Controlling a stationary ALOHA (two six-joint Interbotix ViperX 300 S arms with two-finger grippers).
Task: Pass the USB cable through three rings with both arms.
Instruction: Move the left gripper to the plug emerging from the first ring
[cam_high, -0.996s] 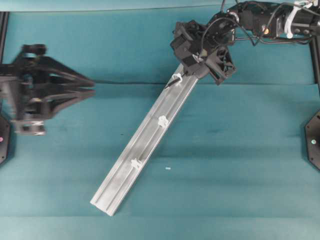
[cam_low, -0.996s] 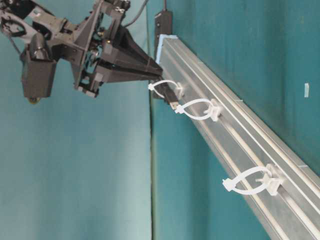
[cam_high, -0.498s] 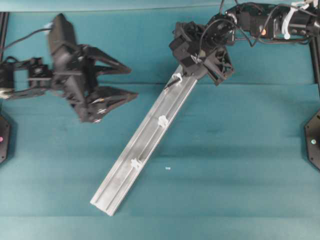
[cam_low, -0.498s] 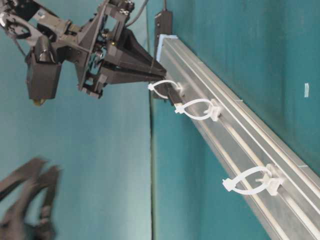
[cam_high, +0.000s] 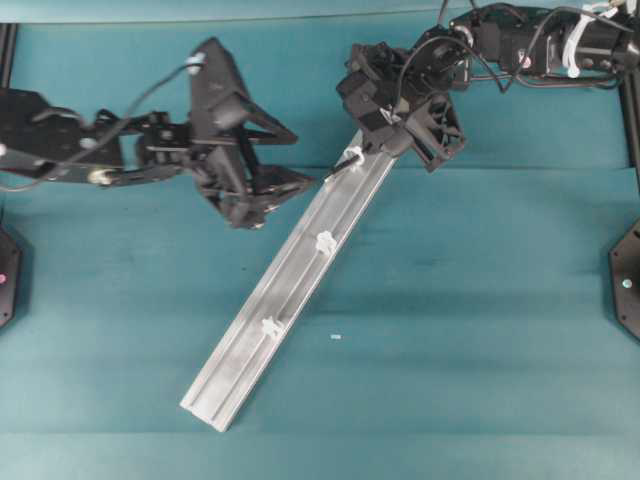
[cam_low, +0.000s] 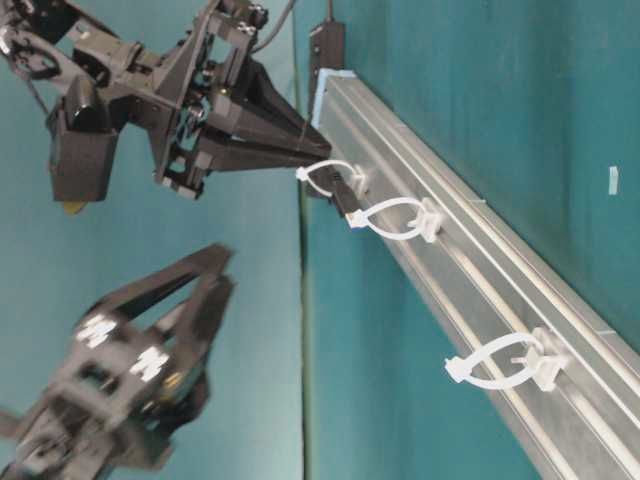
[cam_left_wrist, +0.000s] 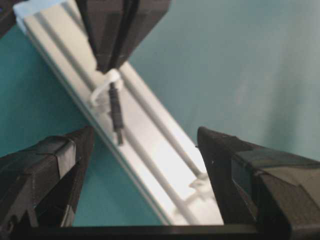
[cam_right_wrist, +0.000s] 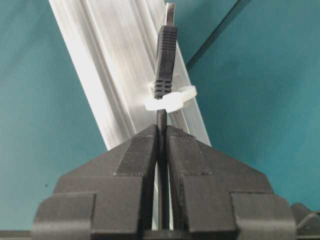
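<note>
- The USB cable (cam_right_wrist: 161, 135) has its plug (cam_right_wrist: 165, 60) poking through the first ring (cam_right_wrist: 170, 99), at the upper end of the silver rail (cam_high: 290, 285) in the overhead view's upper middle.
- The right gripper (cam_right_wrist: 161, 150) is clamped on the cord just behind that ring.
- The other two rings (cam_high: 325, 241) (cam_high: 270, 326), lower along the rail, carry no cable.
- The left gripper (cam_high: 290, 155), jaws spread wide, hovers just left of the plug, holding nothing.

Left end effector (cam_low: 170, 330) smears into motion blur at table level; the rail (cam_low: 560, 400) runs off the frame's bottom edge, and the cable (cam_right_wrist: 161, 145) vanishes between the right end effector's (cam_right_wrist: 161, 145) fingers.
</note>
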